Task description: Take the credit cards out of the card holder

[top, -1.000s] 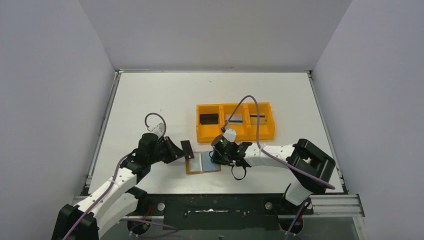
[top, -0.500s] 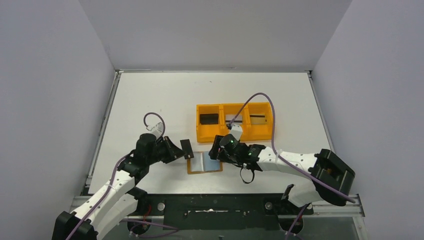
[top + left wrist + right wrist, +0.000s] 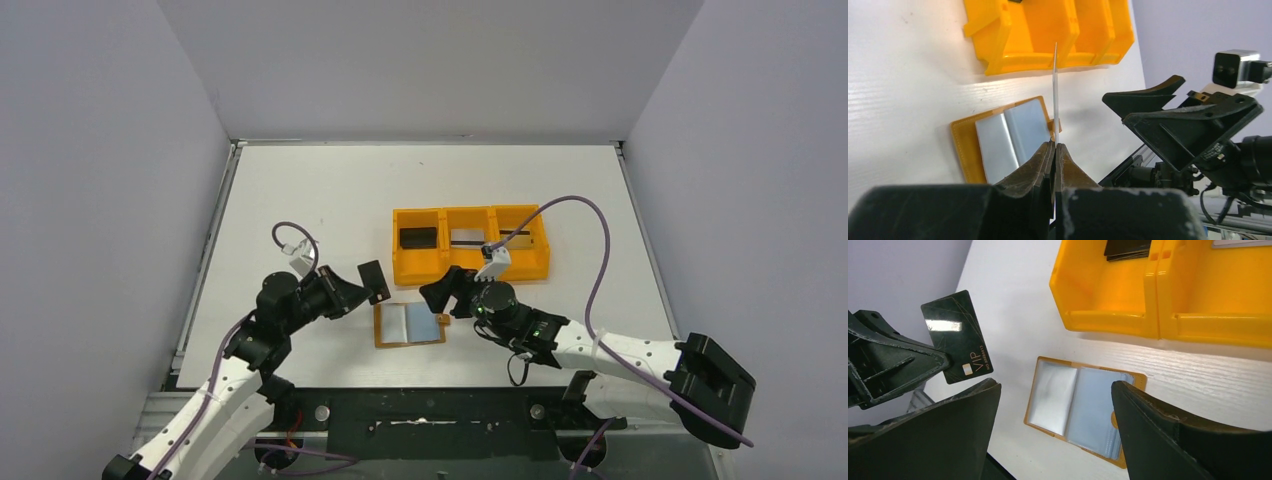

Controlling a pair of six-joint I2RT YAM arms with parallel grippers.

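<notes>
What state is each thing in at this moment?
left gripper: jaws shut on the black VIP card, held off the table.
right gripper: jaws open, empty, pointed at the card holder.
card holder: open flat on the table, pockets up.
orange tray: upright, dark cards in its left compartment.

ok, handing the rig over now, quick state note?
Left gripper: shut on a dark VIP card, in the air by the card holder's left edge.
Right gripper: open, empty, over the holder's right side.
Holder lies open on the table, near side of the orange tray.
Done: cards already in the tray.
Left: drop off the VIP card; pockets may hold more, cannot tell.
</notes>
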